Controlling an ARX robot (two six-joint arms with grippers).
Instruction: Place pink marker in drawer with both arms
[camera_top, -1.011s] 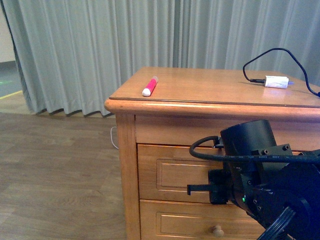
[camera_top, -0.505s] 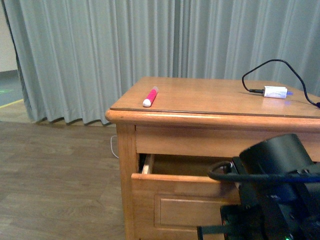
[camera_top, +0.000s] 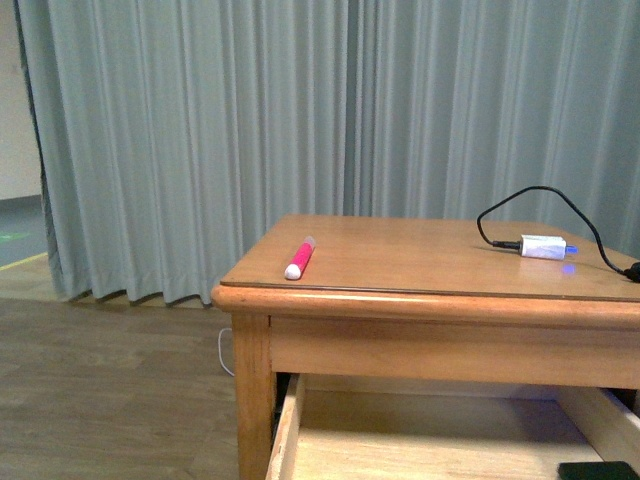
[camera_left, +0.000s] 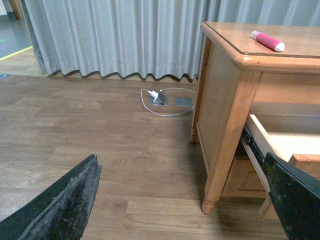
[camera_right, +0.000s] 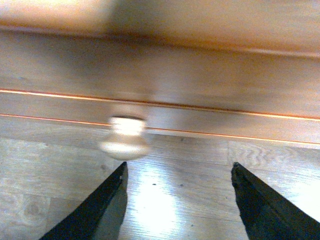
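The pink marker (camera_top: 299, 258) lies on the cabinet top near its front left corner, white cap end toward me; it also shows in the left wrist view (camera_left: 267, 41). The top drawer (camera_top: 285, 430) stands pulled out, its pale interior open and its side rail showing in the left wrist view (camera_left: 257, 134). My left gripper (camera_left: 180, 200) is open and empty, low over the floor to the left of the cabinet. My right gripper (camera_right: 177, 200) is open and empty in front of the drawer front, with the round knob (camera_right: 125, 138) just past one fingertip (camera_right: 112, 192), not between the jaws.
A white charger block (camera_top: 543, 247) with a black cable lies at the right of the cabinet top (camera_top: 420, 262). A floor socket with a white cable (camera_left: 162, 98) sits by the grey curtain (camera_top: 200, 140). A black arm part (camera_top: 598, 470) shows at the drawer's front right.
The drawer went from shut to fully pulled out. The right arm, which filled the lower right of the front view, has dropped almost out of it. The marker has not moved on the top.
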